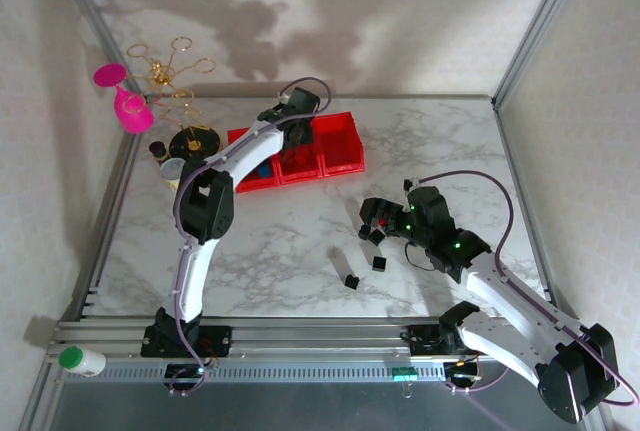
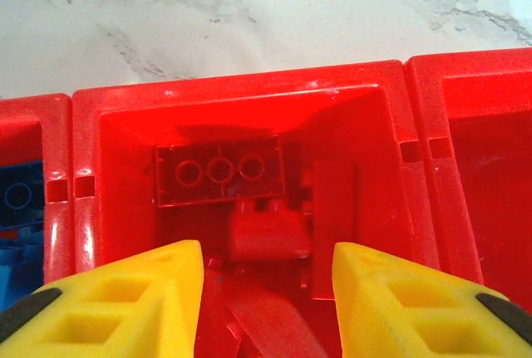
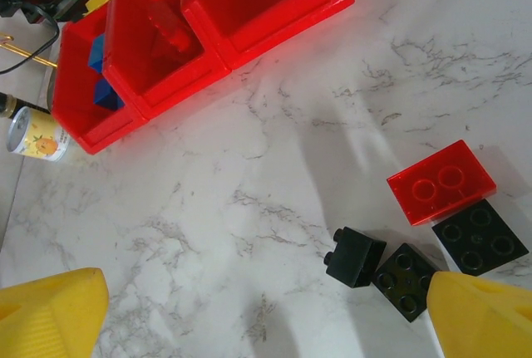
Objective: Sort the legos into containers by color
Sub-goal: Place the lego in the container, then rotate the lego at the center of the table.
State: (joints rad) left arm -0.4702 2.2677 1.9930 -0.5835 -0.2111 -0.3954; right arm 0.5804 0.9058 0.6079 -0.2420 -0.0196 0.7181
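Legible text, numbers, brands: none. Small round can (image 3: 32,136), just beside the red bins (image 3: 274,30): yellow-and-white printed label with an orange picture, lettering too small to read.

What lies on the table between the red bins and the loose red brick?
Nothing: in the right wrist view the marble table is bare between the red bins and the loose red brick. The top external view shows the same.

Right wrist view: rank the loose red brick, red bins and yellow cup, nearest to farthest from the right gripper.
From the right gripper:
1. loose red brick, on the table, right side.
2. red bins, upper left.
3. yellow cup, left edge, past the bins' end.
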